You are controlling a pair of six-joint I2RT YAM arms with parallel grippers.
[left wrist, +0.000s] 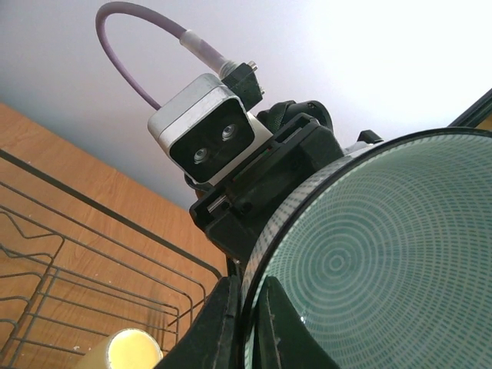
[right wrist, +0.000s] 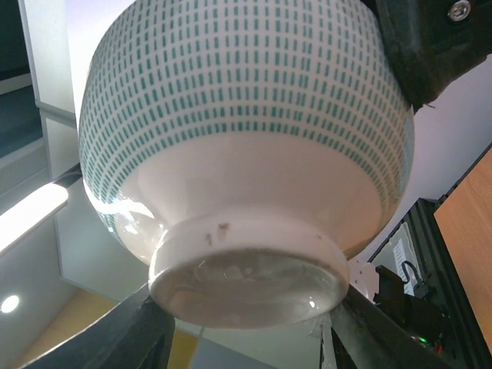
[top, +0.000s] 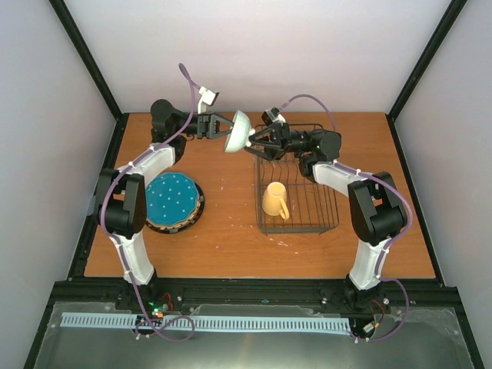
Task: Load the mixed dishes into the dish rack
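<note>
One small white bowl with teal dashes point(top: 238, 132), up in mid-air just beside the far left corner of the rectangular dark metal wire dish rack point(top: 311, 204). Tipped on its side, axis roughly level: mouth to the left, foot to the right. Pinched at the rim by the left gripper point(top: 225, 129). Flanked at the foot ring by the narrowly parted right gripper point(top: 254, 144); cannot tell whether clamped. Underneath, orange-brown wooden tabletop point(top: 231, 246); around, white walls point(top: 261, 54) and black frame posts point(top: 86, 58).
</note>
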